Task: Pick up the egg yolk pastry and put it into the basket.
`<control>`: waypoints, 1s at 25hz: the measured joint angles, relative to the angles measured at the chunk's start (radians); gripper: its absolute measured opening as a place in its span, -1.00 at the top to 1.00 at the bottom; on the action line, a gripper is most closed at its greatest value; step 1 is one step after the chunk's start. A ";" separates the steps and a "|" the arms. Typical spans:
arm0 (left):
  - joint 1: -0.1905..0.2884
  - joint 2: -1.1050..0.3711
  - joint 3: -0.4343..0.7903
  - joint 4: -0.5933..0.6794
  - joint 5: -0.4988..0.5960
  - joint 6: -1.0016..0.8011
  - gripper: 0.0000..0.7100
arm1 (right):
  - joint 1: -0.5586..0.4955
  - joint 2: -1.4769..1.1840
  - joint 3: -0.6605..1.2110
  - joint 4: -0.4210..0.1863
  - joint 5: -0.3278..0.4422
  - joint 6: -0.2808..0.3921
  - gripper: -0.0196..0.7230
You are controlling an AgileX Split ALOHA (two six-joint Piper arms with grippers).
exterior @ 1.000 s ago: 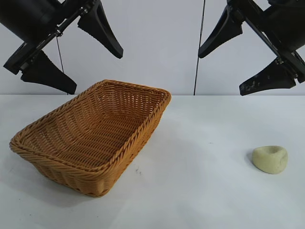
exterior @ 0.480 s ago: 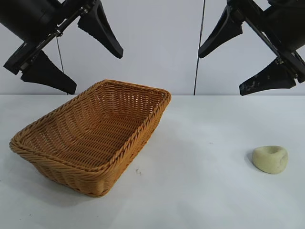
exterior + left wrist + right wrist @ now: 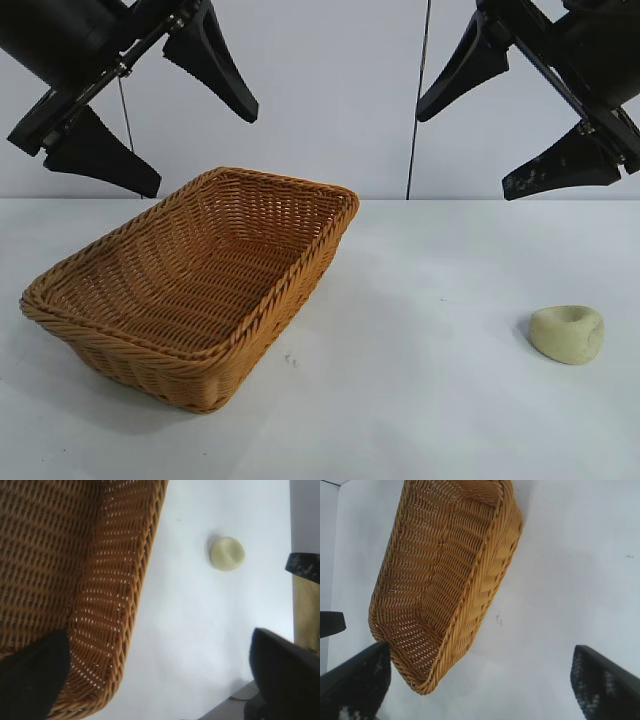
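Exterior view first: you've got the basket sitting on the white table, and everything else reads off it. The pastry lies on the bare tabletop well off to the basket's right, nothing touching it, its dimple facing up. Your left gripper hangs in the air above the basket's far rim, fingers spread wide and holding nothing. Your right gripper hangs just as high, up and to the right of the basket and above the stretch of table between basket and pastry; its fingers are spread wide too, and empty. Neither gripper is anywhere near the tabletop.

Left wrist view now: the basket's woven wall fills one side of the picture, and the pastry sits out on the white surface, clear of the basket's rim with open table between them. You can see one dark fingertip in front of the basket's wall and the other far across over the table, so the jaws stand wide apart.

Right wrist view: most of the basket shows at a slant, its inside bare wicker. The two black fingertips frame the lower corners, one by the basket's near end, the other over the table well clear of the basket. The pastry doesn't show here.
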 joint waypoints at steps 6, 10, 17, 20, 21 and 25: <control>0.018 -0.103 0.017 0.135 0.026 -0.138 -0.96 | 0.000 0.000 0.000 0.000 0.000 0.000 -0.92; 0.019 -0.198 0.076 0.250 0.050 -0.297 -0.96 | 0.000 0.000 0.000 0.000 0.000 0.000 -0.92; 0.019 -0.281 0.190 0.368 0.029 -0.658 -0.96 | 0.000 0.000 0.000 0.000 0.000 0.000 -0.92; 0.019 -0.281 0.226 0.378 -0.025 -0.805 -0.96 | 0.000 0.000 0.000 0.000 0.000 0.001 -0.92; 0.019 -0.281 0.234 0.378 -0.041 -0.851 -0.96 | 0.000 0.000 0.000 0.000 0.000 0.001 -0.92; 0.019 -0.281 0.284 0.387 -0.100 -0.997 -0.96 | 0.000 0.000 0.000 0.000 0.000 0.001 -0.92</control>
